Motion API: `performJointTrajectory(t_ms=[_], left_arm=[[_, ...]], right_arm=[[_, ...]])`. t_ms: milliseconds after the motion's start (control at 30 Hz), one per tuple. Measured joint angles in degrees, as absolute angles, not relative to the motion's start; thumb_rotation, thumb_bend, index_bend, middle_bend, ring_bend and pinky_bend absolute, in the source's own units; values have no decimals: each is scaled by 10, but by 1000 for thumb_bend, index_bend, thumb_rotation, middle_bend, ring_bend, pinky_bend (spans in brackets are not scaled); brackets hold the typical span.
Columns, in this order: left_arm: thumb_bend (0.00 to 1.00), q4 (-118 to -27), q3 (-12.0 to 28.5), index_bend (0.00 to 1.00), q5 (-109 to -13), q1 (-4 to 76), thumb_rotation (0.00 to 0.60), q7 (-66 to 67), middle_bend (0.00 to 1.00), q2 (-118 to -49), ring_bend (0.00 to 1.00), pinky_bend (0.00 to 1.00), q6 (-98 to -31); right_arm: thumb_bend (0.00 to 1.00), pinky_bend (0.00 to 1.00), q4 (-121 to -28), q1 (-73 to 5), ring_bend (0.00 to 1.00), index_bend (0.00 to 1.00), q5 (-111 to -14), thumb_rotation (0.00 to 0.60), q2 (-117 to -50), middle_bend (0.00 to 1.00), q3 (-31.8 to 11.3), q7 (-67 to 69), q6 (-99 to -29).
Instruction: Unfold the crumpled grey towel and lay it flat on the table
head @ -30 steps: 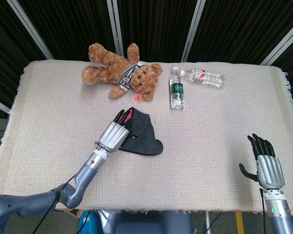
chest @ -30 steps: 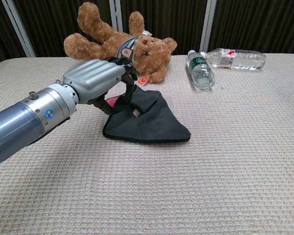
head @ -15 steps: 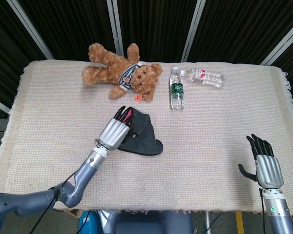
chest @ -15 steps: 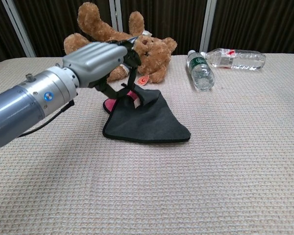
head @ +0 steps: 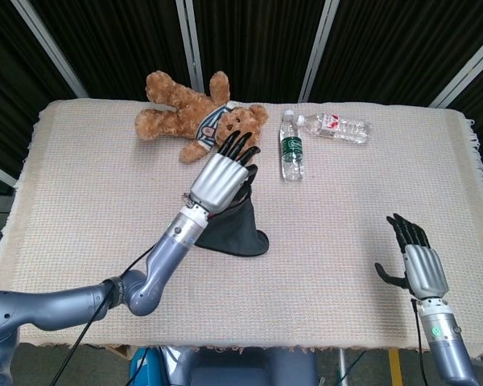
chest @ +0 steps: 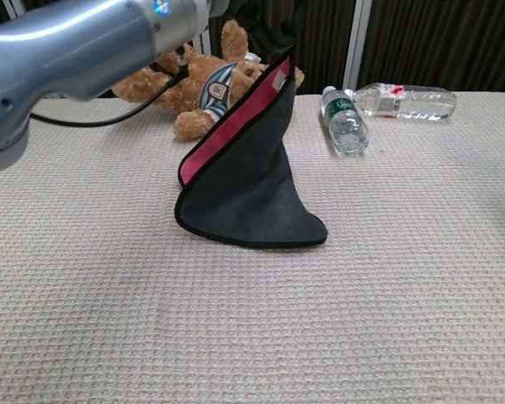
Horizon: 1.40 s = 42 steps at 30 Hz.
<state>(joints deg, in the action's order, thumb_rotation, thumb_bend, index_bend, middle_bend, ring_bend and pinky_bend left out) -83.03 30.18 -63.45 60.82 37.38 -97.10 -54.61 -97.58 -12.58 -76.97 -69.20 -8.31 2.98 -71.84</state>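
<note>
The grey towel (chest: 246,181) with a pink underside hangs as a tall cone, its lower edge still resting on the table. My left hand (head: 224,177) holds its top corner, raised well above the table; in the chest view the hand is cut off at the top and only the forearm (chest: 93,38) and some black fingers show. From the head view the towel (head: 235,229) trails down below that hand. My right hand (head: 413,261) hovers open near the front right of the table, far from the towel.
A brown teddy bear (head: 195,114) lies at the back, just behind the lifted towel. Two plastic bottles (head: 291,146) (head: 335,127) lie at the back right. The woven table cover (head: 346,209) spans the whole surface; dark curtains stand behind.
My left hand rose and moved back toward the bear, pulling the towel's corner up from a flat heap into a tall hanging cone. The right hand shifted slightly left and forward.
</note>
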Motion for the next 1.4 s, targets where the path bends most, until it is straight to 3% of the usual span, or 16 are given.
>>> performJointTrajectory(t_ms=[433,800,1400], left_arm=[[470,-744,372,563,-484,767,600,466,207,-996,0,32,-531],[480,-709,384,569,-404,857,600,537,211,-998,0,32,-551],[480,-854,376,594,-343,839,600,614,220,-827,0,32,-623]], right_arm=[[310,0,-1021,-166,0,0,-718,600,-687,0,-110,-7,-678],[310,0,-1017,-184,0,0,-703,600,-697,0,-109,2,-653],[310,0,-1020,-182,0,0,-727,600,-686,0,-100,35,-664]])
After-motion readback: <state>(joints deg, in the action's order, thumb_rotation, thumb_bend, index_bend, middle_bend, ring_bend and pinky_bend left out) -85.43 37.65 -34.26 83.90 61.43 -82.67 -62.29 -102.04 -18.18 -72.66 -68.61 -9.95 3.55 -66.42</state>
